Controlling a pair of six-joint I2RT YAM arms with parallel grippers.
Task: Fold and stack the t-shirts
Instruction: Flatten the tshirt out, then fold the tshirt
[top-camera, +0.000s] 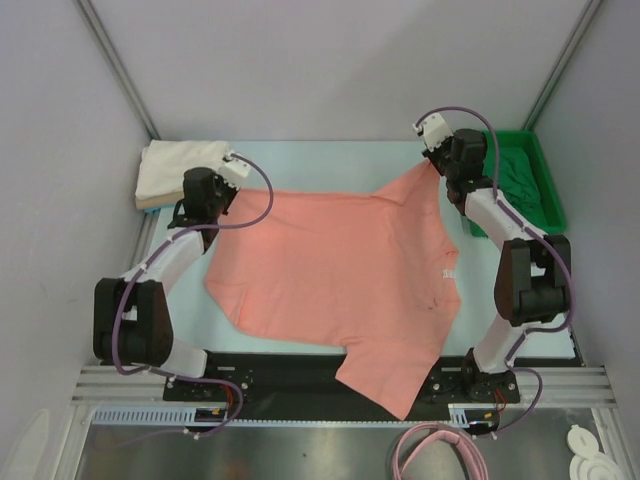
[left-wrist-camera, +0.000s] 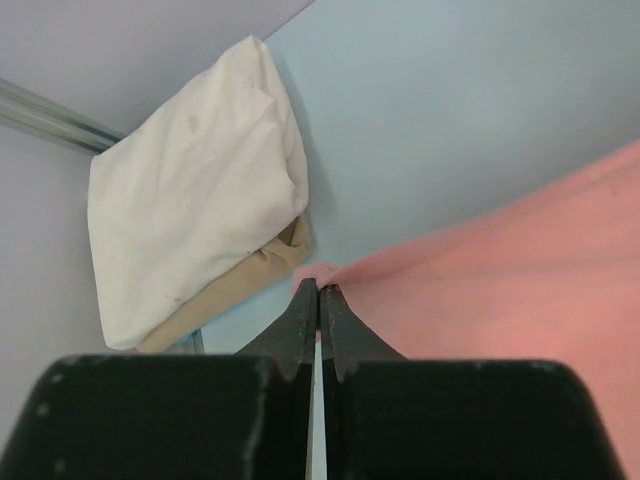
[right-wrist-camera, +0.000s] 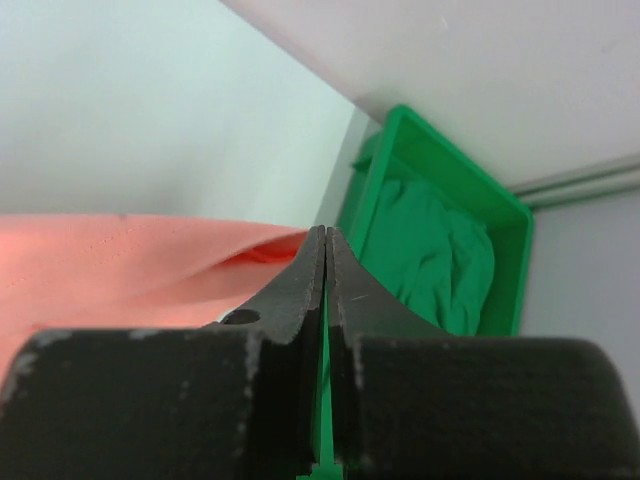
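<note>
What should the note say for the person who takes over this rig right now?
Grip: the left tool is shut on the far-left corner of the pink shirt. The right tool is shut on its far-right corner.
Place: the pink shirt lies spread open on the table, with one near part hanging over the front edge.
Done: the white shirt is folded and lies on the tan shirt in the far-left corner.
To do: fold the pink shirt and stack it. The green shirt lies bunched in the tray at the far right, not folded.
</note>
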